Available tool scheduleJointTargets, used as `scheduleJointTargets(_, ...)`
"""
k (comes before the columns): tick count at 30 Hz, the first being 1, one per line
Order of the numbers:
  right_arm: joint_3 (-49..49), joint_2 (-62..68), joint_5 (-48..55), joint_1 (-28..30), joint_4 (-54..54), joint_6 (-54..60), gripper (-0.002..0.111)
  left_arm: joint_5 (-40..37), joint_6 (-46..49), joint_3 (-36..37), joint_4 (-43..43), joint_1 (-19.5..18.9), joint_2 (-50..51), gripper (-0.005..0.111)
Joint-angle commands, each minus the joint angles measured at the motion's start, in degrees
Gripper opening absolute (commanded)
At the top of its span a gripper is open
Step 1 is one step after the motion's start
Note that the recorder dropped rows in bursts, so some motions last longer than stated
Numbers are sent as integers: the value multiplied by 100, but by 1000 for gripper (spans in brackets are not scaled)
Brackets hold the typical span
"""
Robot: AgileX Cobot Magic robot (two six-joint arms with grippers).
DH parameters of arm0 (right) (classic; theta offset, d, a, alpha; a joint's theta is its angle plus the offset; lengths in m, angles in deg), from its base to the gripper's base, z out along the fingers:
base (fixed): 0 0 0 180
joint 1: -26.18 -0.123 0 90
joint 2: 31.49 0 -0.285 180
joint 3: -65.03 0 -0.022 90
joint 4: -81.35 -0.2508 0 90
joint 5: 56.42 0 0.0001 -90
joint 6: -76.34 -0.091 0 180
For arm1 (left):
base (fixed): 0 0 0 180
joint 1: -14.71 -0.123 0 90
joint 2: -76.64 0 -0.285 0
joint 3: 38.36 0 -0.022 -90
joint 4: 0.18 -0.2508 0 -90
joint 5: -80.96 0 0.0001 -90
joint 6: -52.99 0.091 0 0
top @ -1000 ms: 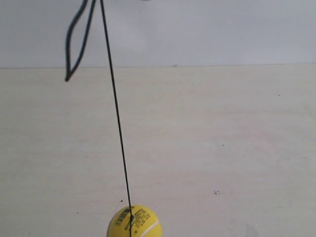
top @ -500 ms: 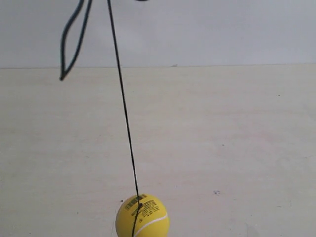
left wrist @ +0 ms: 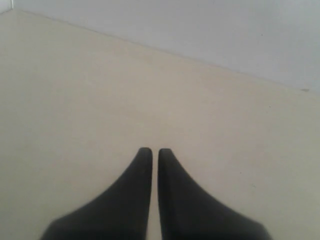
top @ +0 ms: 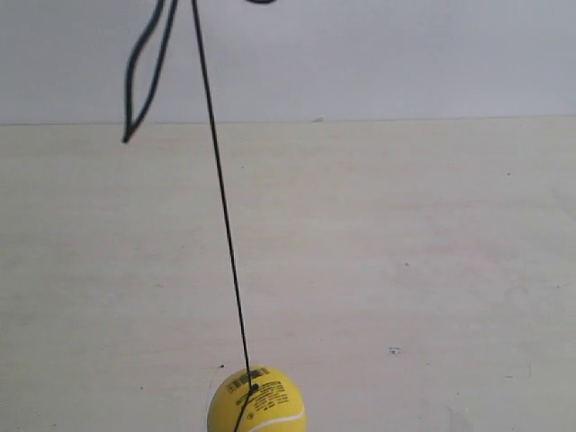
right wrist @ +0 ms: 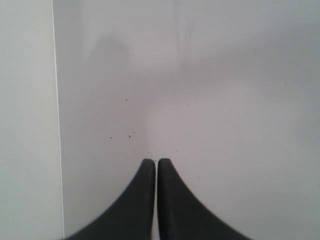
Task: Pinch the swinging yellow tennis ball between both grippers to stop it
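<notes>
The yellow tennis ball [top: 256,401] hangs at the bottom edge of the exterior view, its barcode label facing up and its lower part cut off. A thin black string [top: 220,198] runs from its top up and out of frame. Neither gripper appears in the exterior view. In the left wrist view my left gripper [left wrist: 151,151] is shut with nothing between its black fingers, above the pale table. My right gripper [right wrist: 152,162] in the right wrist view is also shut and empty, facing a grey-white surface. Neither wrist view shows the ball.
A loose black loop of cord [top: 146,72] dangles at the upper left of the exterior view. The pale wooden table [top: 405,270] meets a grey wall [top: 405,54] behind. A white vertical edge [right wrist: 56,125] crosses the right wrist view.
The ball swung right and slightly up, and has now come back a little to the left and lower. The dangling cord loop swayed left, then right again.
</notes>
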Motion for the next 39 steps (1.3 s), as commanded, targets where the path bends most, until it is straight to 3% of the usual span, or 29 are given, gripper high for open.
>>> scheduleJointTargets(1,14,-10,14,3,-1,39,0,384,50,25,56,-14,-13,5)
scheduleJointTargets(19,14,-10,14,3,-1,39,0,362,61,25,16,-14,-13,5)
scheduleJointTargets(21,14,-10,14,3,-1,39,0,501,249,25,16,-14,-13,5)
scheduleJointTargets(24,14,-10,14,3,-1,39,0,1541,847,25,16,-14,-13,5)
scheduleJointTargets(27,14,-10,14,3,-1,39,0,2065,1039,25,16,-14,-13,5)
scheduleJointTargets(32,14,-10,14,3,-1,39,0,1189,1802,25,57,-14,-13,5)
scheduleJointTargets(39,14,-10,3,3,-1,40,0,460,1912,25,495,-14,-13,5)
